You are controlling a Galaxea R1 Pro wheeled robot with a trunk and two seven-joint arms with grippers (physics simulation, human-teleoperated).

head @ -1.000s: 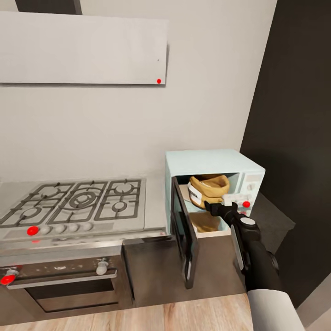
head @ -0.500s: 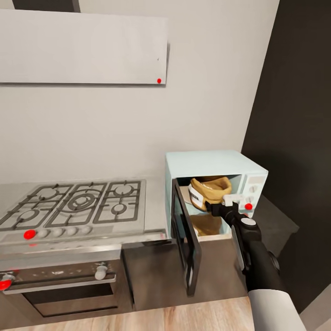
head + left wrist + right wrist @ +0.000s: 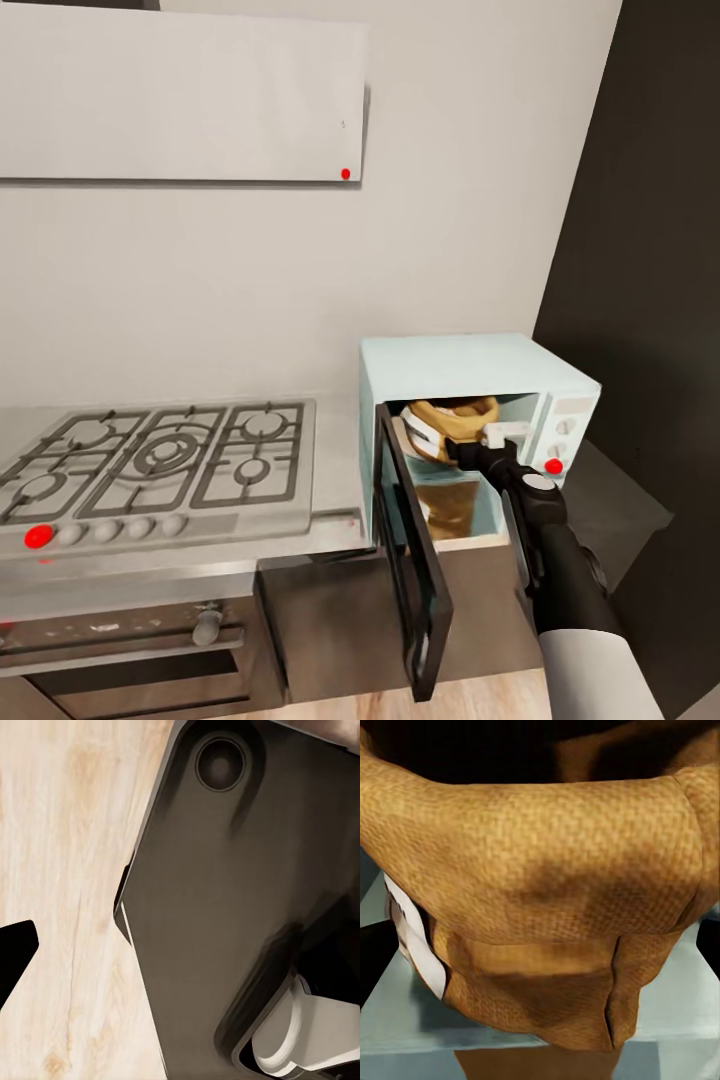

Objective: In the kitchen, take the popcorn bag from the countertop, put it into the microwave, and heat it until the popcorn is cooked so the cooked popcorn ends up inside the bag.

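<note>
At the far left, just beside the pale mint-white boxy microwave [image 3: 470,400], lies the ribbed steel gas hob [image 3: 160,465], its round knobs along the front edge, set into the smooth grey brushed-steel surface [image 3: 335,470]. Above the hob hangs a flat white hood [image 3: 180,95]. Below the hob is a dark oven with a steel handle [image 3: 130,630]. The microwave stands just beside the hob, its dark glass door [image 3: 410,570] swung wide open toward the room. Inside the cavity sits the small tan-brown crumpled paper popcorn bag [image 3: 450,418] with its white label [image 3: 412,934], upright on the pale floor of the cavity. The right pincer [image 3: 478,446] reaches into the opening and is wide open at the bag's near side. The left pincer [image 3: 15,956] hangs over pale wood floor [image 3: 67,870]; I cannot tell its state.
</note>
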